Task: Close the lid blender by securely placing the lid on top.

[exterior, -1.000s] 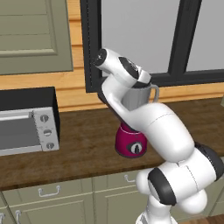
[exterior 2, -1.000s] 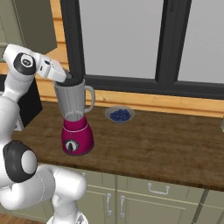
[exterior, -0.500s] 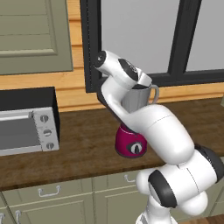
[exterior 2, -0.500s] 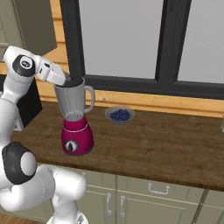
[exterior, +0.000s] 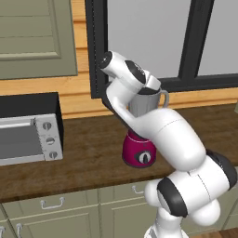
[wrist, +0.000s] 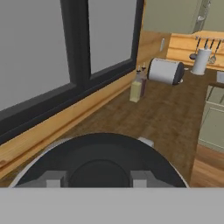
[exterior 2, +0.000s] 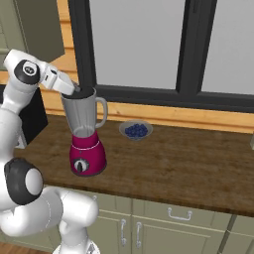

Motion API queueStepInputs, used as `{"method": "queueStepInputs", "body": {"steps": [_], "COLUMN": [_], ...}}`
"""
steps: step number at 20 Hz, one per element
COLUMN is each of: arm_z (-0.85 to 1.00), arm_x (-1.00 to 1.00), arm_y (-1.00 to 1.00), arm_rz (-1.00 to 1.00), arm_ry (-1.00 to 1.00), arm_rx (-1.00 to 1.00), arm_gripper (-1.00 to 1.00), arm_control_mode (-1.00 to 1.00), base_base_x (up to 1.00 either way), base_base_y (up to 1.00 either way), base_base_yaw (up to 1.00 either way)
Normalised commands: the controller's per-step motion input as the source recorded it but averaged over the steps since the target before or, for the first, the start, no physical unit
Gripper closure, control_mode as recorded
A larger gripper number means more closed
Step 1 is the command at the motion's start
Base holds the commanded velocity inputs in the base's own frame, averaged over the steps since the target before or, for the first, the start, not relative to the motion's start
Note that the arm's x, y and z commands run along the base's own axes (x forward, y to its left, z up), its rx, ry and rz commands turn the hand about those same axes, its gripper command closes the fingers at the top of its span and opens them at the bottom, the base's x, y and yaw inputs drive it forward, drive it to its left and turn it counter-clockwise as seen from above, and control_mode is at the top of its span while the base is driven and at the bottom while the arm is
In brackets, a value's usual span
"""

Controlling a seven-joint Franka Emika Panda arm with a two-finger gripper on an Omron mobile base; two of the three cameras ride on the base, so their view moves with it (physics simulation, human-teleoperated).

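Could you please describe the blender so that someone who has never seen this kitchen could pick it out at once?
Start at the big dark-framed window above the wooden counter. Below its left pane stands the blender, left of a small bowl of blueberries. Nothing else there has its magenta base with a black dial under a tall clear jar.

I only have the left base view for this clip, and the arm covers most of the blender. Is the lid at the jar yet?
Observer: Yes. In the right base view the end effector holds the lid right at the rim of the blender.
Operator: Anything else near it on the counter?
Observer: A small bowl of blueberries sits beside the blender, clear of it.
Operator: Is the grip centred?
Observer: In the hand view the fingertips straddle the lid's middle.
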Motion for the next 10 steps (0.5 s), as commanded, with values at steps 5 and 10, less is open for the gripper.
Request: {"method": "queueStepInputs", "body": {"steps": [5,10], "arm_z": [0.0,0.0], "arm_x": [0.0,0.0], "arm_y": [0.0,0.0], "arm_rz": [0.0,0.0], "arm_ry": [0.0,0.0], "arm_rx": [0.0,0.0], "arm_gripper": [-1.0,-1.0], "arm_control_mode": [-1.0,-1.0], "base_base_x": [0.0,0.0], "base_base_y": [0.0,0.0], "base_base_yaw": [0.0,0.0]}}
